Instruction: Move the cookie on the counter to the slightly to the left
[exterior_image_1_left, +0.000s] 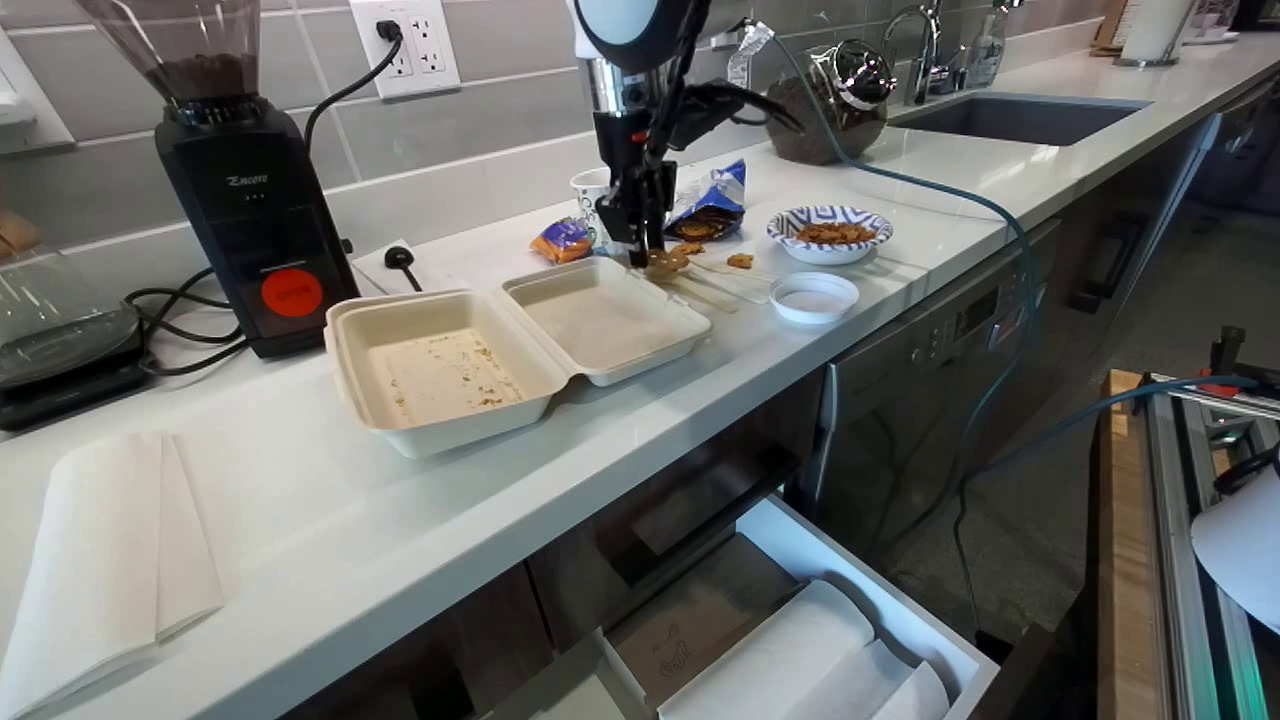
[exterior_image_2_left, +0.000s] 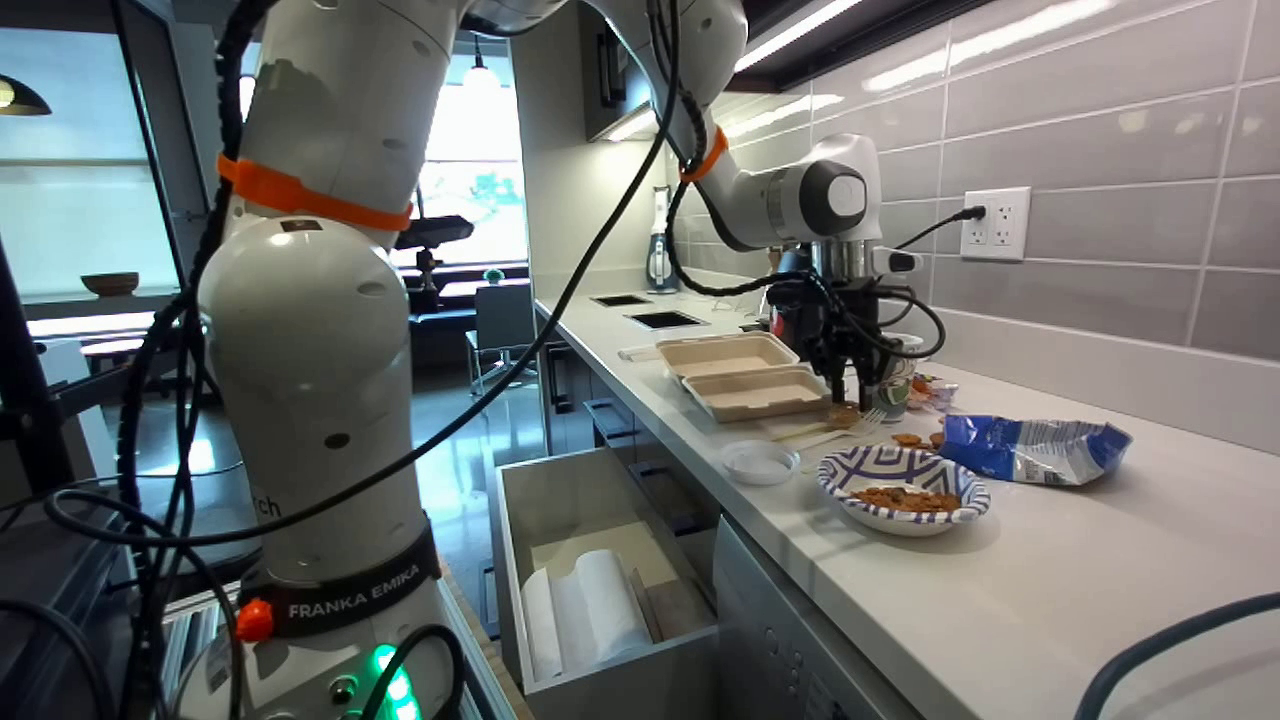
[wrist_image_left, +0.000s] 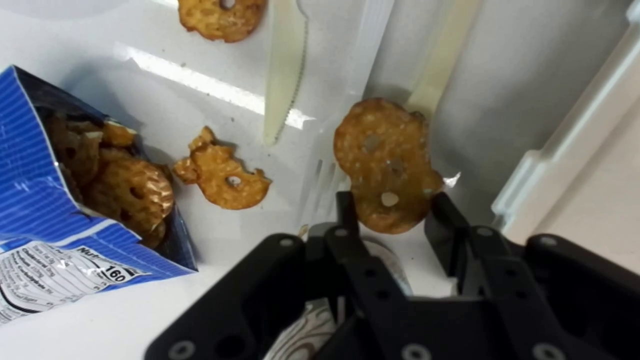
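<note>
Gripper (wrist_image_left: 393, 206) pinching the cookie (wrist_image_left: 379, 150) by one end, low at the table (exterior_image_1_left: 300, 500), beside the clamshell container (exterior_image_1_left: 475, 429); whether lifted, can't tell. Looks brittle: harder squeeze may snap it. Moving left, could catch container's rim; nearby fork (wrist_image_left: 360, 72) might drag along.

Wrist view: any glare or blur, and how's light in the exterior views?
Wrist view: a glare streak crosses the counter by the knife; the cookie shows clearly, the pincer looks soft. In an exterior view, a window is blown out and light glares off wall tiles; in an exterior view, the floor is dark.
</note>
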